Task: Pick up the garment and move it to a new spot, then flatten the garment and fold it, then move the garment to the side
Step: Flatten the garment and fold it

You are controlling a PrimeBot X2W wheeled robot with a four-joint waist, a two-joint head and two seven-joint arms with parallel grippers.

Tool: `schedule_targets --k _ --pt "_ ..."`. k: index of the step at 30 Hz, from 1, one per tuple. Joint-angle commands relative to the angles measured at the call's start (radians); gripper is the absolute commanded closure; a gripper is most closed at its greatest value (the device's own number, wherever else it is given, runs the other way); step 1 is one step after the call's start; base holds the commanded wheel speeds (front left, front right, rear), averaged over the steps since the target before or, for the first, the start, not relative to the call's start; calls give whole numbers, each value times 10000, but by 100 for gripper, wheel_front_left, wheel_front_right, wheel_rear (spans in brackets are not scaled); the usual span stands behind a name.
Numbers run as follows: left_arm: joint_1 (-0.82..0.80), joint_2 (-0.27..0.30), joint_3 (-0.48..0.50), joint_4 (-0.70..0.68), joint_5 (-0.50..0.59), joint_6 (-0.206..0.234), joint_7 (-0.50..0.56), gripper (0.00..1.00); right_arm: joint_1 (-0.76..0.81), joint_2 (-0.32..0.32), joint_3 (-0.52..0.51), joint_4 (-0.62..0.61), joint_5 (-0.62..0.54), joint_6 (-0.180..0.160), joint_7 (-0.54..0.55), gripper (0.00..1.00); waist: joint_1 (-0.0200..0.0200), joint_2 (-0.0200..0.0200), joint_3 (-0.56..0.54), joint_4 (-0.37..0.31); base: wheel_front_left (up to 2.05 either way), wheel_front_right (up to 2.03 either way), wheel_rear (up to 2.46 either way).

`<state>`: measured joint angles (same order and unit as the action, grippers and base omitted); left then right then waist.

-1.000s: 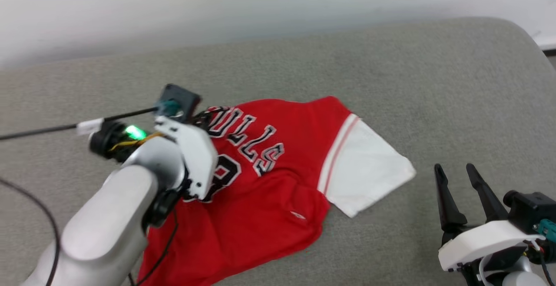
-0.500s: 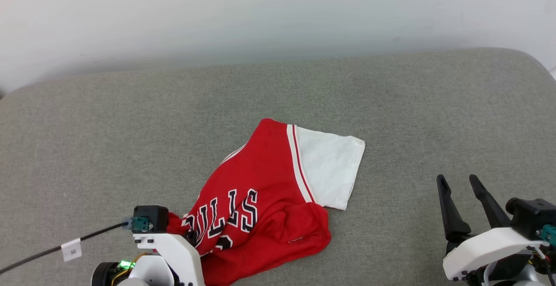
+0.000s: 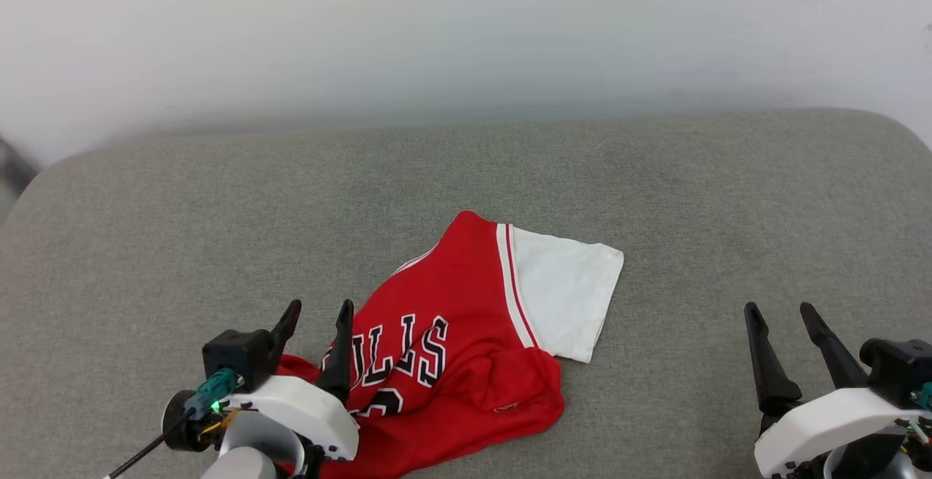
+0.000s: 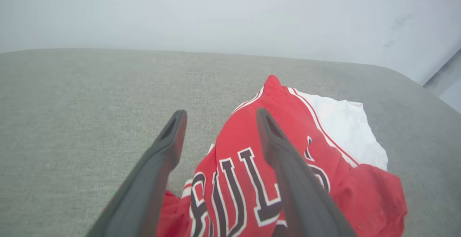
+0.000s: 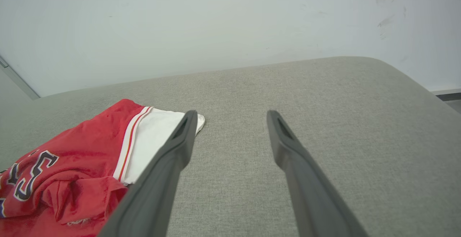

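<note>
Soft matt cloth, creased, for the garment near the front edge of the cushion, itself coarse grey woven fabric. Matt dark plastic fingers and smooth white plastic shells on left gripper and right gripper. Smooth pale wall behind.

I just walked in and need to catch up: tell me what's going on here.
A two-armed robot is working on a red jersey, which lies crumpled on a grey padded surface with one white sleeve spread toward the robot's right. The left gripper is open over the jersey's lettered edge and grips nothing. The right gripper is open too, off to the right and clear of the cloth. Flattening and folding are not yet done.
</note>
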<state>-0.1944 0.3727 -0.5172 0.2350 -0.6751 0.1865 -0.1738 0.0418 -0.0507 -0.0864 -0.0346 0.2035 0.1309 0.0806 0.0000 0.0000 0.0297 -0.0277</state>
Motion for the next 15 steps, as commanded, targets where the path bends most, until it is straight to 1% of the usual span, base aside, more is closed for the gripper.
schedule_targets --k 1,3,5,8,12,13,14,15 --pt "-98 -70 96 -118 109 42 -331 0 102 7 -27 -18 91 -3 80 0 0 0 -47 9 0 0 0" --pt "-98 -94 224 -264 258 -9 -619 0 87 7 -86 55 113 -3 199 0 0 0 -39 27 0 0 0" --pt "-183 -96 320 -489 525 55 -782 0 -62 7 -165 141 142 -3 403 0 0 0 77 61 0 0 0" --pt "-285 -156 460 -816 937 99 -871 0 -414 -42 -307 441 229 -3 1035 0 0 0 338 174 0 0 0" --pt "-533 -271 467 -1191 1395 139 -912 0 -1159 -354 -347 1138 652 -3 2513 0 0 0 784 483 0 0 0" --pt "-533 -271 467 -1191 1395 139 -912 0 -1159 -354 -347 1138 652 -3 2513 0 0 0 784 483 0 0 0" --pt "-648 -337 456 -1304 1566 118 -920 0 -1611 -481 -297 1516 986 -3 3454 0 0 0 1020 686 0 0 0" --pt "-694 -394 445 -1359 1621 101 -924 0 -1810 -652 -192 1694 1006 -2 3985 0 0 0 1144 789 0 0 0"
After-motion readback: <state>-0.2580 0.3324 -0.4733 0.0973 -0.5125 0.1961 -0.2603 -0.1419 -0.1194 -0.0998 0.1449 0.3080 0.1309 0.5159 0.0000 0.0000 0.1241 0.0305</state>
